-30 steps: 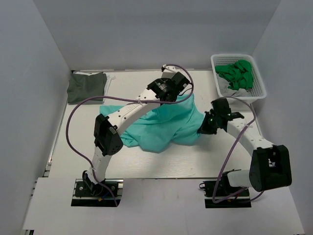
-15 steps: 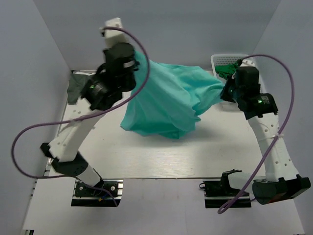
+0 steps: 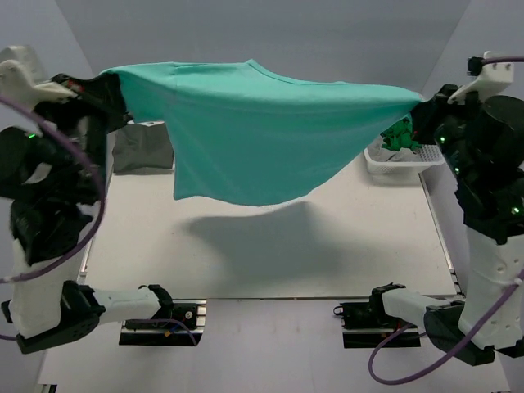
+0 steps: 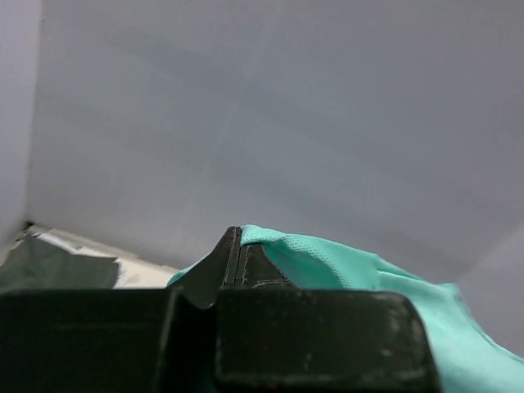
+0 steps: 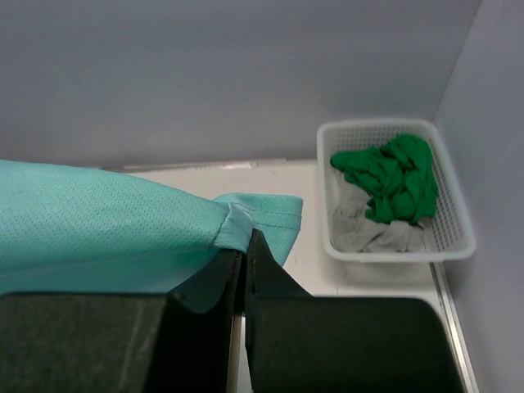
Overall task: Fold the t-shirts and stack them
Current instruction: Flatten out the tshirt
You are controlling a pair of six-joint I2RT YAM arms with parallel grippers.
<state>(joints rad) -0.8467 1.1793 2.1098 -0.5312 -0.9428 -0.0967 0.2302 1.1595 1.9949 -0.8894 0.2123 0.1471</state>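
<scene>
Grey left wall (image 3: 41,20) tight outboard of left gripper (image 3: 108,86), which pinches teal t-shirt (image 3: 246,131) corner; dark tee (image 3: 143,147) below it. Shirt's long axis runs left-right, well above table (image 3: 270,254). Right gripper (image 3: 423,106) pinches other corner; basket (image 3: 393,164) below, right wall (image 3: 499,24) close.

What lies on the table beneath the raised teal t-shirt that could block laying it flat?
Nothing visible: the table under the teal t-shirt shows bare. The folded dark t-shirt and the basket sit at the far corners.

Site: robot lab test cell | Evidence: plain grey enclosure walls (image 3: 270,33); white counter (image 3: 270,254); arm bases (image 3: 162,315) bolted along near edge; loose purple cables (image 3: 101,201); plastic basket (image 5: 393,254) in far corner
</scene>
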